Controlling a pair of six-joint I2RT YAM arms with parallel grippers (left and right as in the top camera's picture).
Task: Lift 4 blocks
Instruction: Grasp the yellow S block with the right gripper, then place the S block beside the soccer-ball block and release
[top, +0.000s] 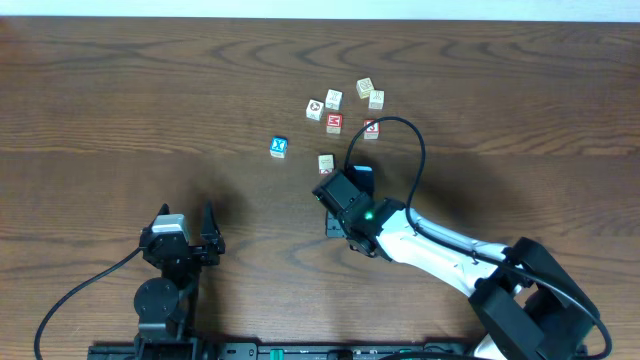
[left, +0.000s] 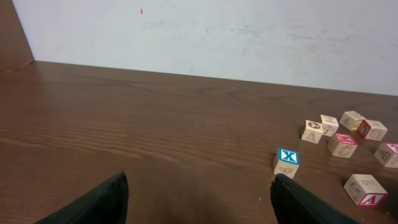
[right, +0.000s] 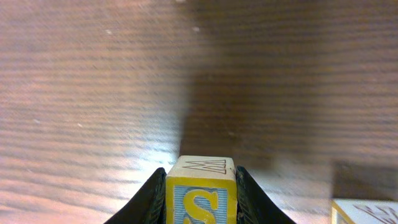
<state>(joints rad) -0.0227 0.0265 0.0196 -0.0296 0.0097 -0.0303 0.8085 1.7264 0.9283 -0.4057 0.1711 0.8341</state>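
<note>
**Q:** Fig. key, rt. arm: what does the lift turn on?
**A:** The S block (right: 200, 198) sits squarely between the fingers (right: 152, 200) of the right gripper (right: 200, 177). The jaws are clenched on its two side faces, top face up. It is a cube, so no long axis. The move looks like straight up, no re-aim. Whether it is clear of the table (right: 93, 74) can't be told; the view is too tight.

**Q:** Posn. w.r.t. the blue X cube (top: 279, 147)?
**A:** Overhead, the held block is to the rt. of the X cube and slightly nearer the robot. The A block (top: 326, 162) lies between the two. The other blocks (top: 333, 98) form a loose cluster to the rt. of the X cube, farther from the robot.

**Q:** Lt. arm?
**A:** Here the left gripper (left: 198, 208) is released, jaws wide, nothing between them. It is well to the lt. of the X cube, on the robot's side. The rt. arm is much the nearer to every block.

**Q:** Legible text?
**A:** White "X" on blue. Yellow "S" on a blue panel w/ yellow border, plus a zigzag outline mark on that block's top. Red "A" on the A block. No brand seen; the cluster's marks are too small to read.
</note>
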